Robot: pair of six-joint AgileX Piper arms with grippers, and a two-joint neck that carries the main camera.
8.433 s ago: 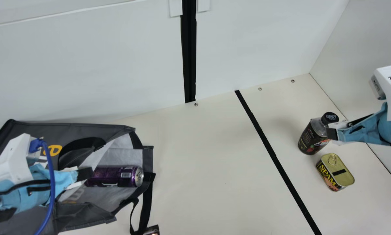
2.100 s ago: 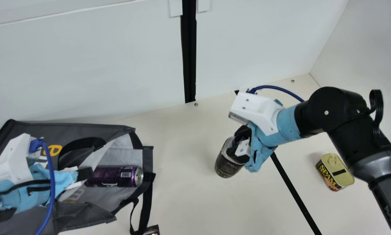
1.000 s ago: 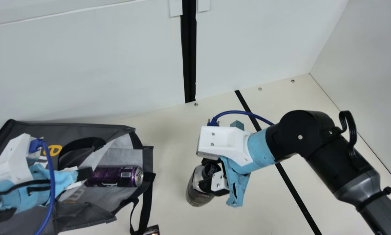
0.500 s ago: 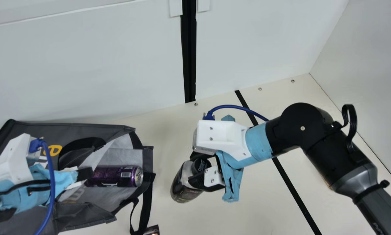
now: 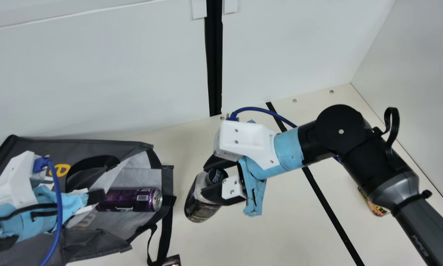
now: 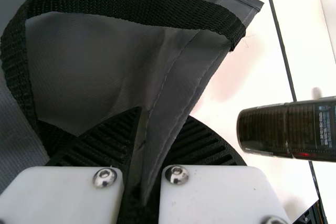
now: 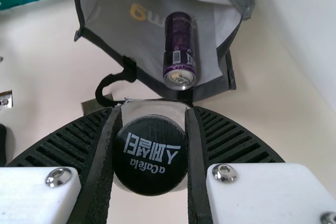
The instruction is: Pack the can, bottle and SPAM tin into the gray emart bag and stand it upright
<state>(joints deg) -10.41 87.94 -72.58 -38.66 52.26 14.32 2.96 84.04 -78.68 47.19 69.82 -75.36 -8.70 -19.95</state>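
Presently, the right gripper point(image 5: 207, 180) grips the black-capped bottle point(image 5: 202, 207) at its neck, just off the open mouth of the gray emart bag point(image 5: 107, 146), base slanting down and bagward; the left gripper point(image 5: 100, 195) pinches the bag's fabric. Assessed: entry requires travel to the robot's left, base first, long axis laid flatter, alongside the purple can point(image 5: 131, 200) lying inside.

Right arm point(image 5: 341, 133) bent, right tool point(image 5: 205, 178) clamped, left tool point(image 5: 98, 196) pinched together
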